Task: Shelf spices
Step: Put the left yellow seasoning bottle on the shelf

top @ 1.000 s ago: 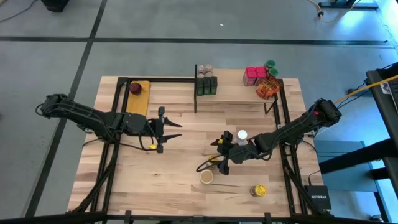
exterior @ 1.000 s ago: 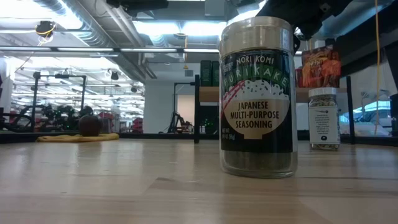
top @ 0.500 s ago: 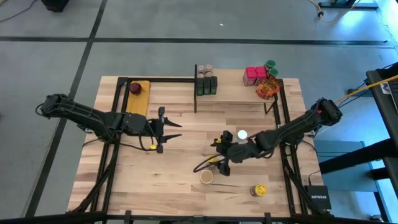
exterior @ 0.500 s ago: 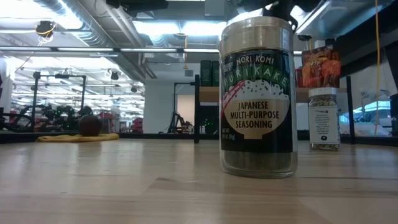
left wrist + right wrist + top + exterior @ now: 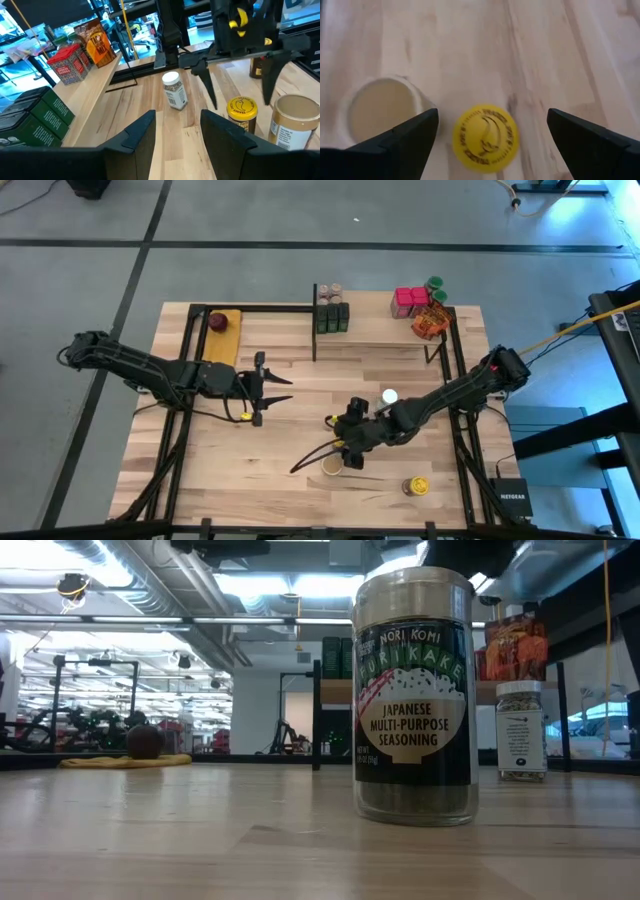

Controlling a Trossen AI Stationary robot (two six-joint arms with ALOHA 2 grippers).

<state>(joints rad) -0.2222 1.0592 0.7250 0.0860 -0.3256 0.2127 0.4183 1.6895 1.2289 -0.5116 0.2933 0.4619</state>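
Hovering — right hand spread | round yellow-lidded jar — smooth planks

The plank-striped wooden tabletop carries a tan-lidded jar, a yellow-lidded jar, a white-lidded jar and the shelf.

Tins and boxes on shelf, jars on tabletop

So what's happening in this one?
Spices are being put on the shelf; tins, red boxes and jars already stand there. The right gripper, wide open and empty, hangs over the yellow-lidded jar, beside the tan-lidded jar. A white-lidded jar also waits on the table. The left gripper hovers open and empty.
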